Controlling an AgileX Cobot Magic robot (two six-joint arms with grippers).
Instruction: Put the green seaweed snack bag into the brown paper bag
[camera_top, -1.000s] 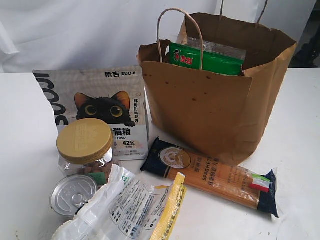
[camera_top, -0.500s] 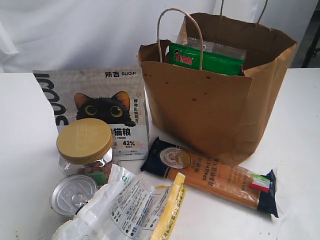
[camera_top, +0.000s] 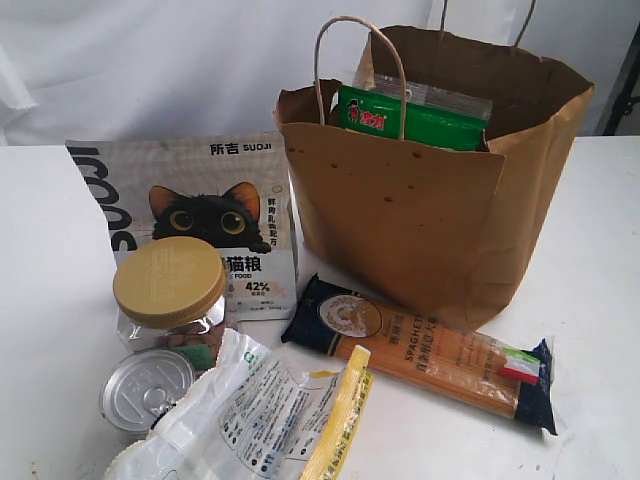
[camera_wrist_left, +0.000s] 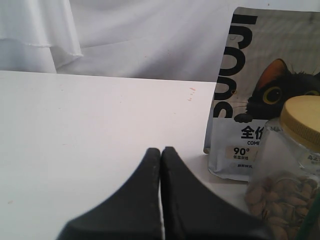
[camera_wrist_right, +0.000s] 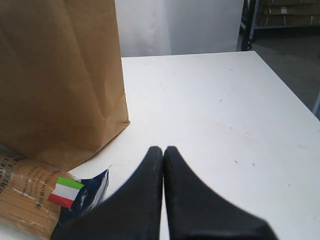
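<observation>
- Exterior view: the brown paper bag (camera_top: 400, 230) stands upright and open at the back right of the white table (camera_top: 600, 300), one twisted loop handle rising above its near wall
- The green seaweed snack bag (camera_top: 425, 122) sits inside it, only its top part showing above the near rim, with a pale clear packet just behind it
- Left of the paper bag, the grey cat-food bag (camera_top: 215, 200) stands upright; a clear jar with a yellow lid (camera_top: 168, 282) is in front of it, and a silver tin can (camera_top: 145, 388) lies just beside the jar
- A white-and-yellow pouch (camera_top: 270, 415) lies at the near edge, and a spaghetti pack (camera_top: 430, 352) lies flat, close in front of the paper bag
- Neither gripper shows in this view
- Left wrist view: the left gripper (camera_wrist_left: 160, 156) has its two black fingers pressed together with nothing between them, above bare table; the cat-food bag and the jar stand off to one side
- Right wrist view: the right gripper (camera_wrist_right: 163, 152) also has its fingers together and holds nothing, over bare table near the paper bag's side wall and the flag-marked end of the spaghetti pack
</observation>
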